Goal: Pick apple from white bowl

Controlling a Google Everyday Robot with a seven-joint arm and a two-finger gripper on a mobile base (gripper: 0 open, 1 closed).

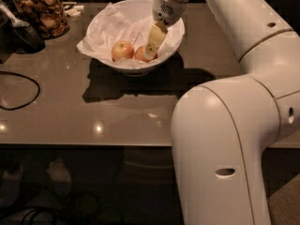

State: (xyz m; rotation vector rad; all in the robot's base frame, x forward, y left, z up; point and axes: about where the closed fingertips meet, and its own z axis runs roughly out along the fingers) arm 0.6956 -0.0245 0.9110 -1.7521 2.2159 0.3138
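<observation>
On the grey table (140, 116), toward its far edge, we count one white bowl (165, 56), lined with crumpled white paper (101, 32) that spills over its left rim. Inside it we count two apples. The apple (139, 54) of the task is the redder one, lying at the bottom of the bowl, right of centre. The paler apple (122, 50) sits just beside it on the left, and we cannot tell whether the two touch.

The apple is round, so we find no long axis in it. Its stem end is hidden from us, and we cannot say which way it points.

We count one gripper (150, 53), reaching down into the bowl from the upper right at a slant. Its pale tip lies against or just in front of the apple's right side and covers part of it. We cannot tell how wide the gripper stands, nor whether it has hold of the apple.

One glass jar (42, 13) of brown snacks stands at the far left corner, well apart from the bowl. One black cable (18, 90) loops across the table's left edge.
</observation>
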